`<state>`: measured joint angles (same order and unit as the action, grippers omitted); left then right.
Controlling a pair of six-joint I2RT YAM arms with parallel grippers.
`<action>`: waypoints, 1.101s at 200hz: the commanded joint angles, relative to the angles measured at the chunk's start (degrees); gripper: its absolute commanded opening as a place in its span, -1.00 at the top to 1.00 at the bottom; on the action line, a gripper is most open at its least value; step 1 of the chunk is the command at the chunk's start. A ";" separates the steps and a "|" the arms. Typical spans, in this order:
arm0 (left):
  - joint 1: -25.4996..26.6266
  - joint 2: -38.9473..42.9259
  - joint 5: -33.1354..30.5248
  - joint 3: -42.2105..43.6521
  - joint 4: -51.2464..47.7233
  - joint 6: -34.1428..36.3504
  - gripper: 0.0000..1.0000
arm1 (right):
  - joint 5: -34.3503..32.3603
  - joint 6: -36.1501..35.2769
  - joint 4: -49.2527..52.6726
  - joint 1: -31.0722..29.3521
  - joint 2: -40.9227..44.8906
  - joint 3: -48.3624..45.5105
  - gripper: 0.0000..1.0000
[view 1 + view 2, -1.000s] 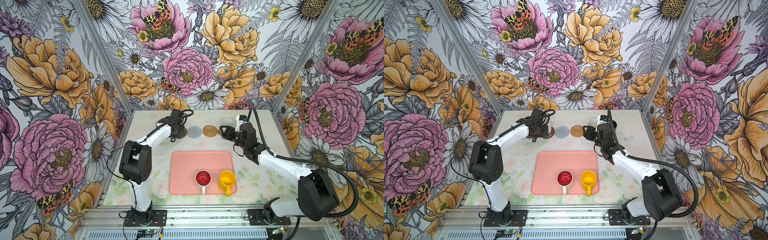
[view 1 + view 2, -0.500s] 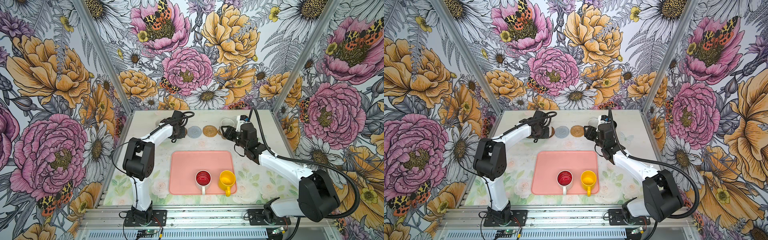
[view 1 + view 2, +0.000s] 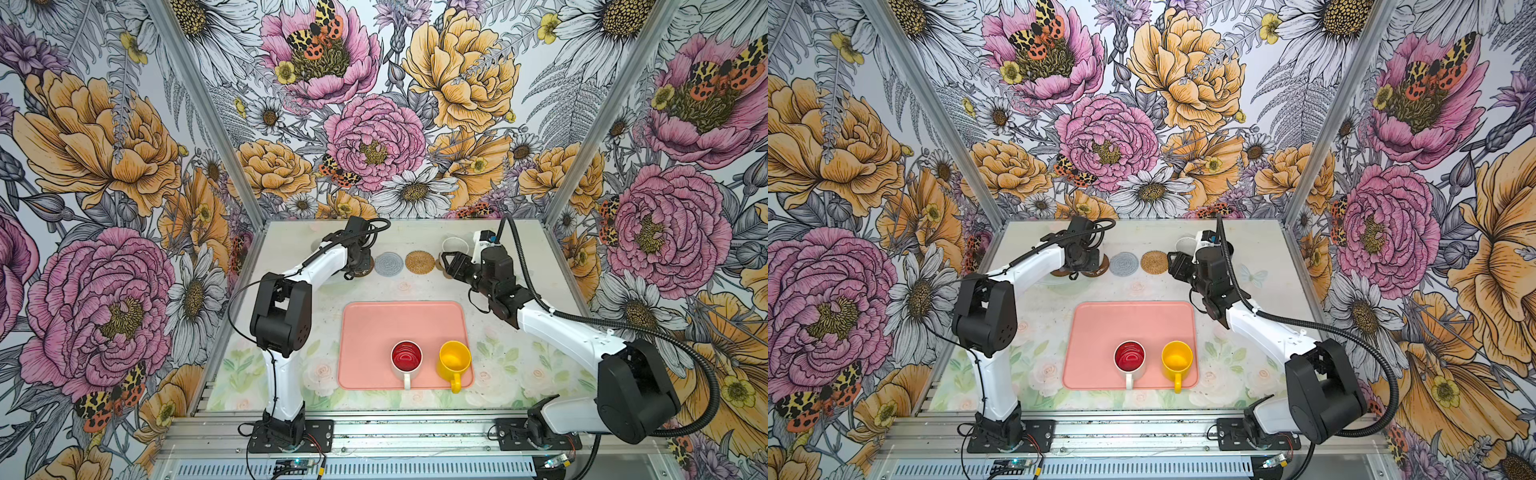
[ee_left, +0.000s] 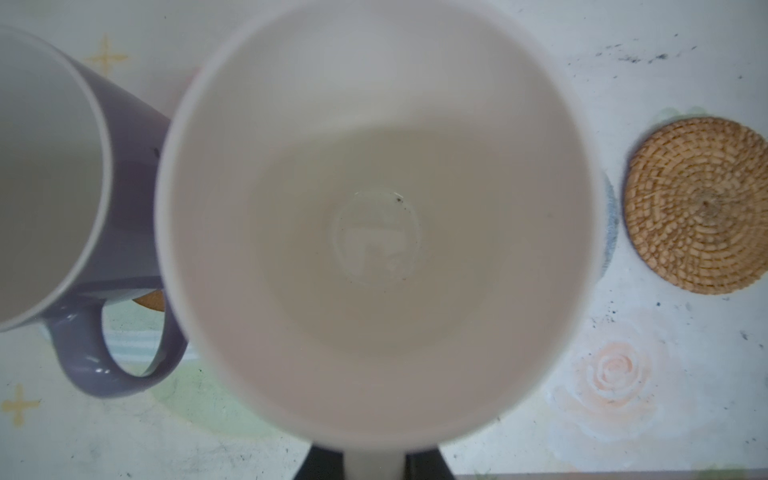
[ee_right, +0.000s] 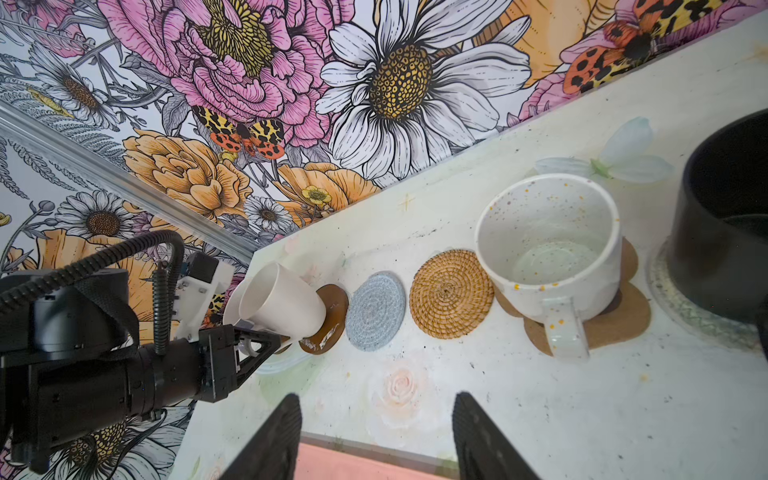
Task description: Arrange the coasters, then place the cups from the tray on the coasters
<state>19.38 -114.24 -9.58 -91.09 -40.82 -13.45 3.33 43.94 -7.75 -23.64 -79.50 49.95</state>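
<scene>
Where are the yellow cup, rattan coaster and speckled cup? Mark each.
yellow cup [image 3: 455,358]: in a top view, inner floor.
rattan coaster [image 3: 420,262]: in a top view, woven centre.
speckled cup [image 5: 552,259]: right wrist view, inner floor.

The left arm [image 3: 280,316] alone moves. Its black elbow block sits nearer the tray's [image 3: 374,328] side than a second ago. The white link rising from the base therefore stands more upright, and the forearm slants a little less steeply up to the wrist. Most of that swing falls in the first half second, and the shift since then is slight. The cable loop [image 3: 380,224] above the wrist reaches a little further toward the grey-blue coaster [image 3: 389,264]. The left gripper [image 5: 255,338], with the white mug [image 5: 282,305] over the brown disc [image 5: 334,309], shifts only a hair.
</scene>
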 commanded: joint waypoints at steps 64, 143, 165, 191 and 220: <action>-1.60 -0.86 -1.70 -2.98 2.74 0.53 1.00 | 0.45 -0.71 0.54 0.52 1.11 0.14 -0.20; -1.76 -2.02 -0.82 -2.97 2.76 -0.02 1.00 | 0.65 -0.70 0.54 0.61 0.59 0.14 -0.20; -1.71 -2.39 -0.38 -2.93 2.76 -0.25 1.00 | 0.62 -0.75 0.54 0.58 0.66 0.14 -0.20; -1.65 -2.70 0.26 -2.61 2.76 -0.57 1.00 | 0.72 -0.71 0.54 0.65 0.55 0.18 -0.20; -1.23 -2.84 0.72 -2.22 2.76 -0.88 1.00 | 0.80 -0.78 0.54 0.70 0.56 0.16 -0.20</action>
<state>18.17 -115.98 -9.56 -92.12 -40.36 -13.52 3.53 43.92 -7.09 -23.51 -79.50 49.95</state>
